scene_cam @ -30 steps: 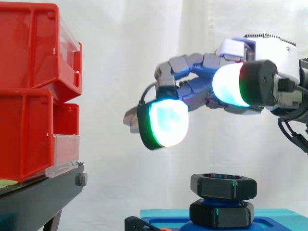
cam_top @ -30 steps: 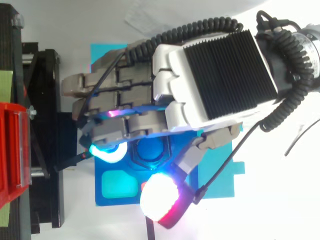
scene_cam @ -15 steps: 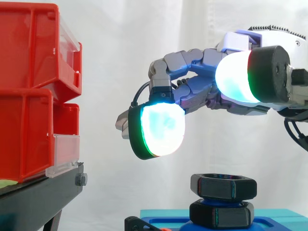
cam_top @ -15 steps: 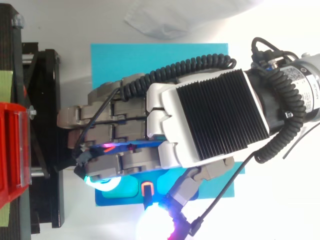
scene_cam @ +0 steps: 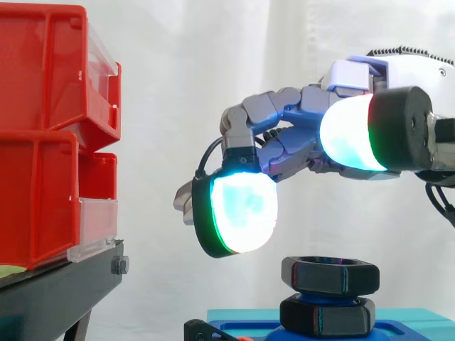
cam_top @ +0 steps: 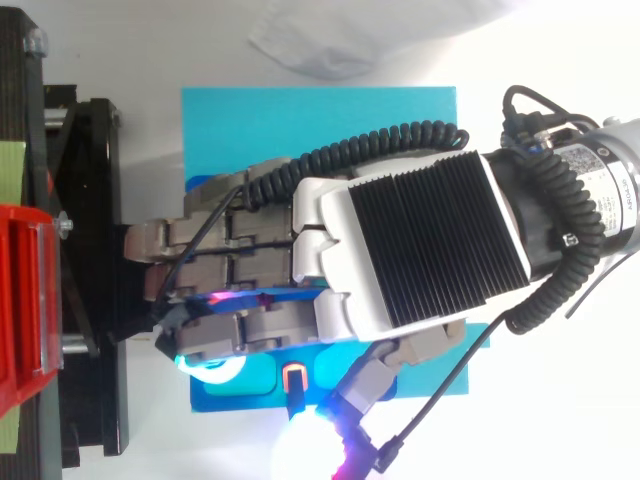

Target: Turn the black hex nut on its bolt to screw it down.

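Side view. Black hex nut (scene_cam: 330, 275) at 5 o'clock of frame, sitting level, topmost on its bolt. A sliver of blue shaft shows beneath it, then a second black hex piece (scene_cam: 327, 316) seated on the cyan plastic base plate (scene_cam: 412, 316).

Robot hand (scene_cam: 284, 138) hangs at 11 to 12 o'clock of the nut, clear of it. Fingers (scene_cam: 242, 213) released: loosely bent, pads aimed sideways, glowing white-cyan with a green rim, grasping nothing.

Stacked red plastic bins (scene_cam: 50, 128) on a black metal stand (scene_cam: 64, 295) at 9 o'clock. White curtain (scene_cam: 178, 71) behind.

Top view. Hand lies over the plate's 6 o'clock half. White printed label (cam_top: 598, 190) on the wrist at 3 o'clock, print too small to read. Yellow-green tag (cam_top: 10, 160) at the 9 o'clock edge, no legible writing.
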